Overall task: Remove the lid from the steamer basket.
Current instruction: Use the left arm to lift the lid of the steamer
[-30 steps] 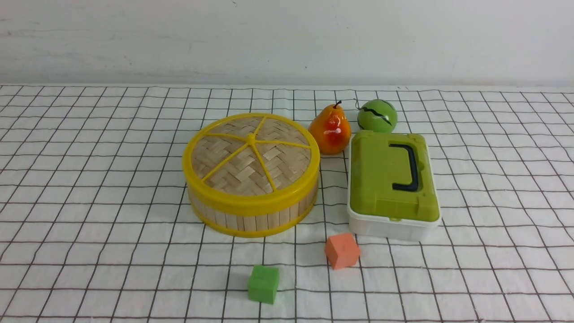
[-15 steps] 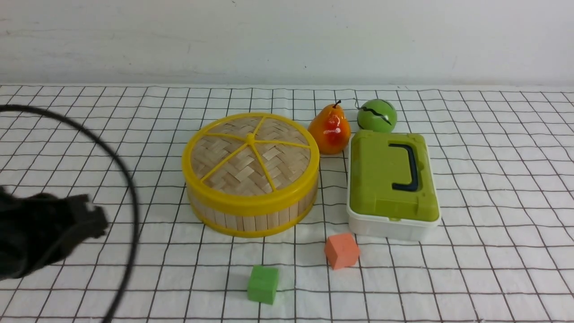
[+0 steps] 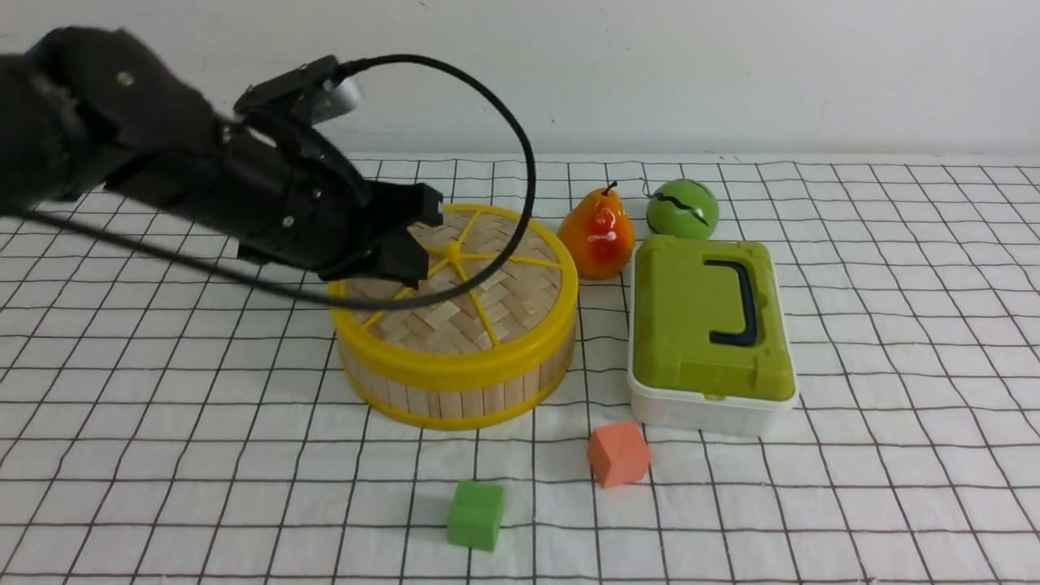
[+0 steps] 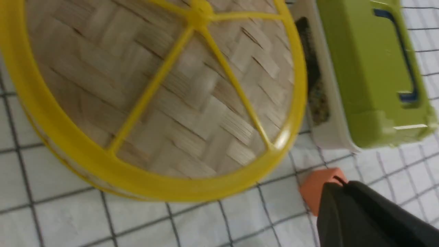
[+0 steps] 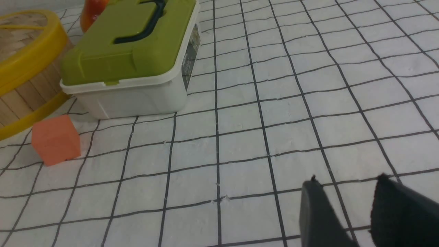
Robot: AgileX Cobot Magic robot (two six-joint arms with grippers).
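The lid (image 3: 475,305), a woven bamboo disc with a yellow rim and spokes, sits on the steamer basket (image 3: 455,396) at the table's middle. My left gripper (image 3: 429,241) is open and empty. It hovers over the lid's left part, near the hub, with its fingers apart. In the left wrist view the lid (image 4: 171,103) fills about half the frame, and only one dark finger (image 4: 346,216) shows. My right gripper (image 5: 346,180) is open and empty, low over the bare cloth. It is to the right of the basket (image 5: 20,96) and out of the front view.
A white box with a green lid and black handle (image 3: 711,325) stands just right of the basket. A pear (image 3: 600,236) and a green ball (image 3: 682,210) are behind it. An orange cube (image 3: 619,453) and a green cube (image 3: 476,513) lie in front. The left arm's cable (image 3: 520,146) loops over the lid.
The left arm was out of view a second ago. It came in at the left, then swung down and right over the lid. The lid and basket have not moved.
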